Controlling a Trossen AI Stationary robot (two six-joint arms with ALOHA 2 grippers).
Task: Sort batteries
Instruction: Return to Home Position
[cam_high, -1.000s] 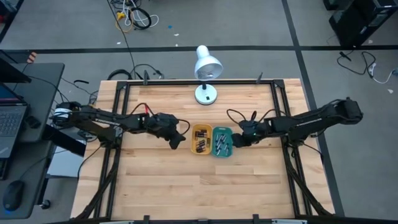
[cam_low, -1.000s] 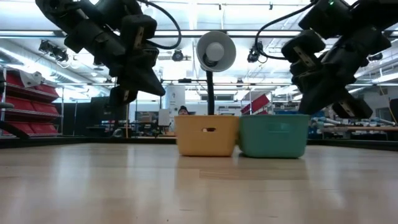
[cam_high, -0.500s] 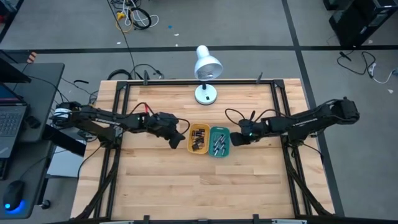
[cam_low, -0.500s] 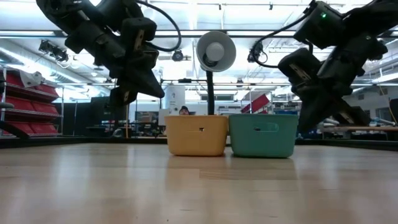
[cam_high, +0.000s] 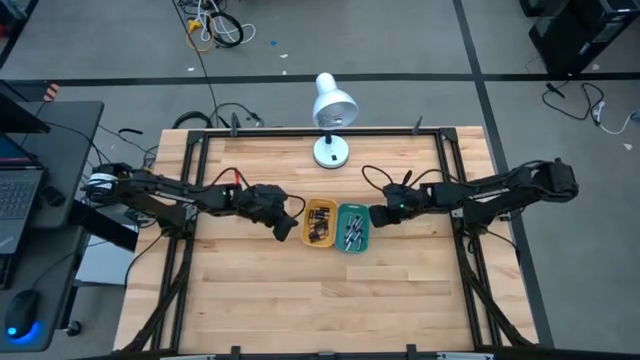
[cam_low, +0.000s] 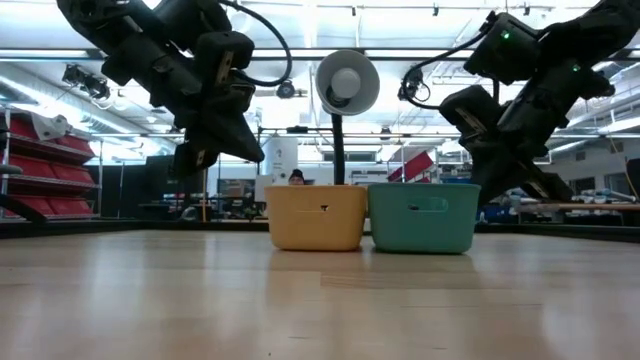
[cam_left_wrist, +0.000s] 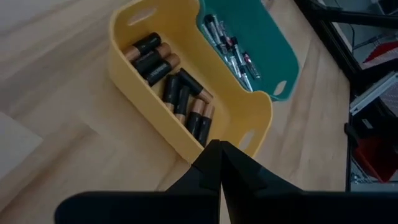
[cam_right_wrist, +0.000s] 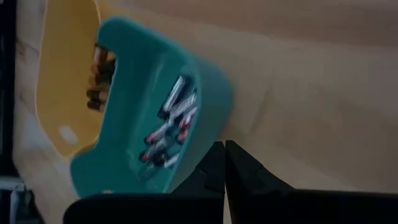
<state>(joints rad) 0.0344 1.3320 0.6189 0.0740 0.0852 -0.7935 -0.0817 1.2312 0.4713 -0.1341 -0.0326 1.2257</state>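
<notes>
Batteries (cam_left_wrist: 177, 93) of the dark, copper-ended kind lie in the yellow tray (cam_low: 315, 220). Silvery cells (cam_left_wrist: 233, 50) lie in the teal tray (cam_low: 420, 220). The two trays stand side by side at the middle of the desk (cam_high: 300, 300), walls touching, yellow on the left and teal on the right.

Left claw (cam_high: 284, 230): positioned just left of the yellow tray and raised off the desk. Its fingers are pressed together with nothing between them. Its wrist view looks down over both trays.

Right claw (cam_high: 378, 218): positioned just right of the teal tray, toward that tray's far corner, and raised off the desk. Its fingers are also closed and empty. Its wrist view shows the teal tray close ahead, with the yellow tray beyond it.

Lamp (cam_high: 333, 105): a white lamp stands at the far edge of the desk, behind the trays.
</notes>
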